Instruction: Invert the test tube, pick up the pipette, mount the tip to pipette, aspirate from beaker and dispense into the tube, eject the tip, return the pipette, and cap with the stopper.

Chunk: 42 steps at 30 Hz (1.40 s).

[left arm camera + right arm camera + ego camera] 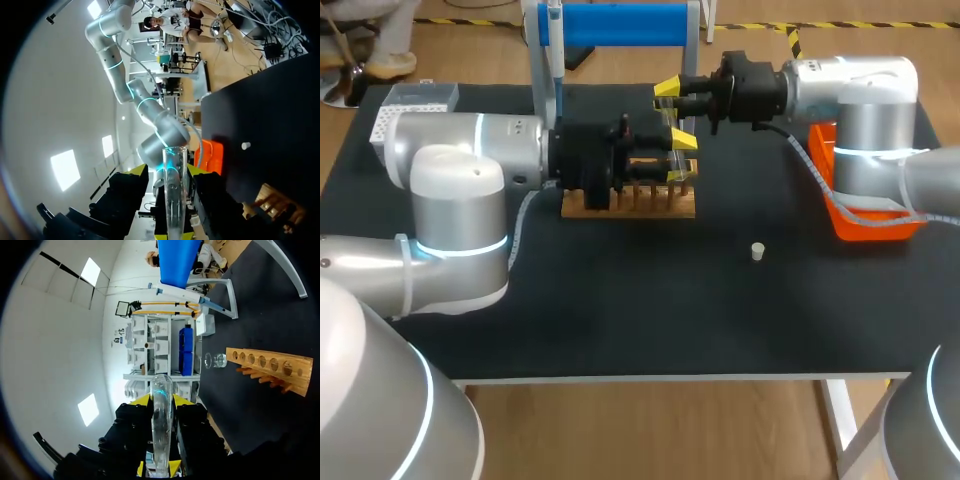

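A clear glass test tube (pixel 674 128) hangs in the air above the wooden rack (pixel 630 200). My right gripper (pixel 669 97) comes in from the right and is shut on the tube (pixel 161 420), whose rounded end shows beyond its yellow tips. My left gripper (pixel 684 153) straddles the same tube lower down. In the left wrist view the tube (pixel 175 190) stands between the fingers with its open rim ahead, and a small gap shows beside it. The white stopper (pixel 757 251) lies on the black mat. The pipette (pixel 552 60) hangs on the blue stand (pixel 620 25).
An orange tray (pixel 865 225) sits under my right arm at the right edge. A white tip box (pixel 415 100) stands at the back left. A glass beaker (pixel 216 360) is beyond the rack's end, near the stand.
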### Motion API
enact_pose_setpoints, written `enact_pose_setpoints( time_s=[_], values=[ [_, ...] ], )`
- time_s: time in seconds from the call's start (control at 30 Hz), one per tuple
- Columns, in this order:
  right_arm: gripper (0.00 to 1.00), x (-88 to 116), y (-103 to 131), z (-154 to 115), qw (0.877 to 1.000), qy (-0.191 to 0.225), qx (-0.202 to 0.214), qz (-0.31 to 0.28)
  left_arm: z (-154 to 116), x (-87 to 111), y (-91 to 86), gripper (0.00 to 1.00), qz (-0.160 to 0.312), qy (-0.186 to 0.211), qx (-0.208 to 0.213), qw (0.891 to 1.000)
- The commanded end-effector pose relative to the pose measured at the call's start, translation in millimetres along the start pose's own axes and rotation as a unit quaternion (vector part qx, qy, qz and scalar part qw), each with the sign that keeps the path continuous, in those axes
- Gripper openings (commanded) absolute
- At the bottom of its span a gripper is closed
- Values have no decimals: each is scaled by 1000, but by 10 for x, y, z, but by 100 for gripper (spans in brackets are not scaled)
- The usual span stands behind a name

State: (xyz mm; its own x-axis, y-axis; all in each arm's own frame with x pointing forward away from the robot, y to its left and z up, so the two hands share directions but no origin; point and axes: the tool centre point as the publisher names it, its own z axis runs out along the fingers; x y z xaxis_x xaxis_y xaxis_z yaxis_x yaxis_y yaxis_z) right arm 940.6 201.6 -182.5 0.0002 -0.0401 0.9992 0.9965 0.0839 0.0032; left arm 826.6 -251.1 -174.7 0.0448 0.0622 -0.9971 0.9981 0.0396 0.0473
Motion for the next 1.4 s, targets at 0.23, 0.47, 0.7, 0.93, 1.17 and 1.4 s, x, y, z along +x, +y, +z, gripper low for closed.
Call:
enact_pose_setpoints(
  time_s=[0.23, 0.47, 0.7, 0.93, 1.17, 1.4],
  values=[
    [0, 3, 0, -9, 1000, -1, 1, 0, -18, 22, 28, 0, 1, -1, -3, 1000],
    [100, 3, 0, -9, 1000, -1, 1, 0, -39, 35, 22, 0, -1, -19, -10, 1000],
    [100, 3, 0, -9, 1000, -1, 1, 0, -39, 35, 22, 0, -1, -19, -10, 1000],
    [100, 84, -80, -138, 997, -36, -12, -70, -39, 35, 22, 0, -1, -19, -10, 1000],
    [100, 218, -250, -496, 970, -131, -44, -200, -39, 35, 22, 0, -1, -19, -10, 1000],
    [100, 92, -437, -768, 917, -218, -52, -329, -39, 35, 22, 0, -1, -19, -10, 1000]
  ],
)
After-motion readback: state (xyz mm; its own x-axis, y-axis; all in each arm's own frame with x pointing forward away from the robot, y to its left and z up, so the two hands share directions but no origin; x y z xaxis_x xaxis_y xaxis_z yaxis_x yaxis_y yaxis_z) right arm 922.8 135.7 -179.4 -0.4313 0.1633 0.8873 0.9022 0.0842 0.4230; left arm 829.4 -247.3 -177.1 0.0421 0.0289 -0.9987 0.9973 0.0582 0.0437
